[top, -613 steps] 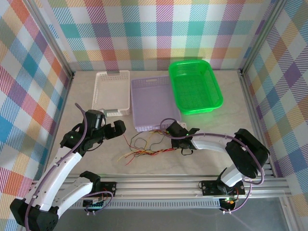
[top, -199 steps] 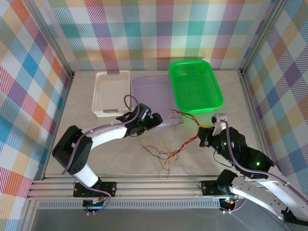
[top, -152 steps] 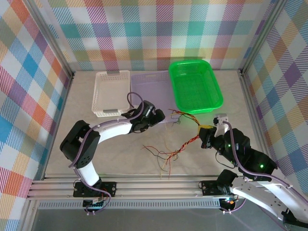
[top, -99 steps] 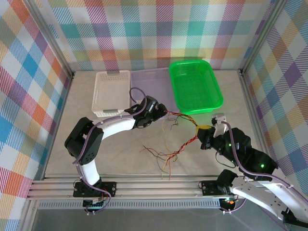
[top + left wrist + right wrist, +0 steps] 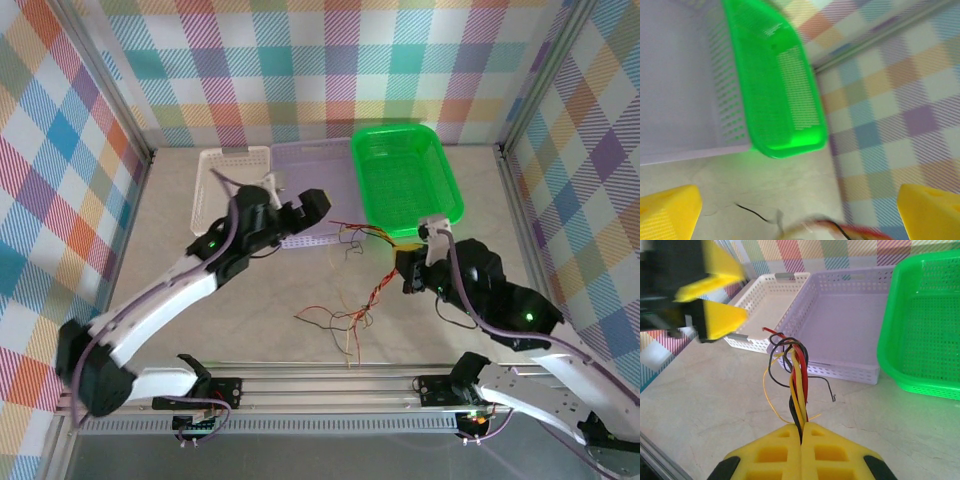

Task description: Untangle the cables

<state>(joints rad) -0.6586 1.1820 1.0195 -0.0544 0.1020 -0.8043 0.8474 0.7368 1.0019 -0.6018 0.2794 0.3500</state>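
cables (image 5: 796, 365) clamped in my right hand (image 5: 801, 432)
left hand (image 5: 797, 205) spread wide, empty; tugging could cinch the tangle or slip strands.

Blur smears the left gripper (image 5: 744, 295) at the view's edge; cables (image 5: 800, 385) vanish between the right gripper's (image 5: 801, 428) pressed pads.

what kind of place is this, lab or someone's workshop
Probably a robot test cell in a lab: a left arm and right arm bolted to a metal rail, checked walls boxing in the table, and cables near a green basket.
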